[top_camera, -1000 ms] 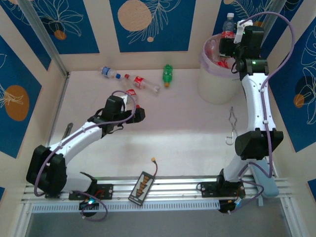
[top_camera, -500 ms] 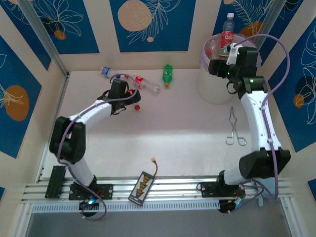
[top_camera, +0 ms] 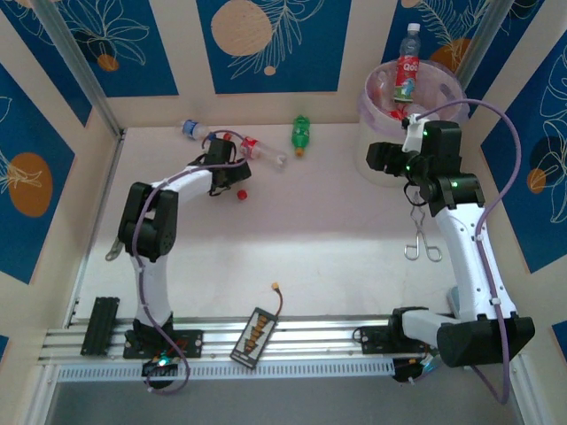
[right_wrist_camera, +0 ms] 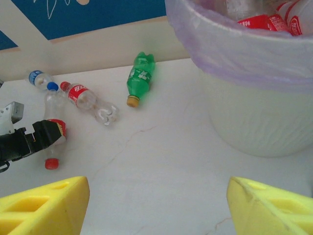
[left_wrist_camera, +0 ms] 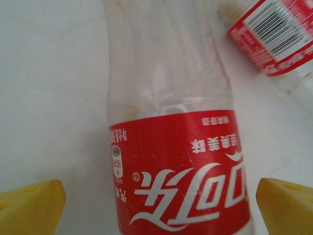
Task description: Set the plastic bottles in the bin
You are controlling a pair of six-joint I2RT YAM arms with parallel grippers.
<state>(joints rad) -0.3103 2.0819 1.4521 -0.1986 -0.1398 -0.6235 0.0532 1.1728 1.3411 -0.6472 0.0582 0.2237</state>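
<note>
A clear plastic bottle [left_wrist_camera: 176, 161] with a red label lies on the white table between the yellow fingers [left_wrist_camera: 29, 208] of my left gripper [left_wrist_camera: 159, 210]. That gripper is open and stands apart from the bottle on both sides. Seen from above, my left gripper [top_camera: 223, 168] is at the back left, with the bottle's red cap [top_camera: 240, 192] poking out. A blue-capped bottle [top_camera: 197, 131], a red-labelled one [top_camera: 252, 146] and a green one [top_camera: 301, 135] lie nearby. The bin [top_camera: 383, 168] holds several bottles. My right gripper [top_camera: 379, 159] hangs open and empty before the bin [right_wrist_camera: 254, 107].
Metal tongs [top_camera: 423, 235] lie on the table left of my right arm. A small black device with a cable [top_camera: 255, 332] rests by the front rail. Patterned walls close the table at the back and sides.
My left arm has stretched back until its open gripper straddles the red-labelled bottle. My right gripper has drawn away from over the bin to its front left side.
</note>
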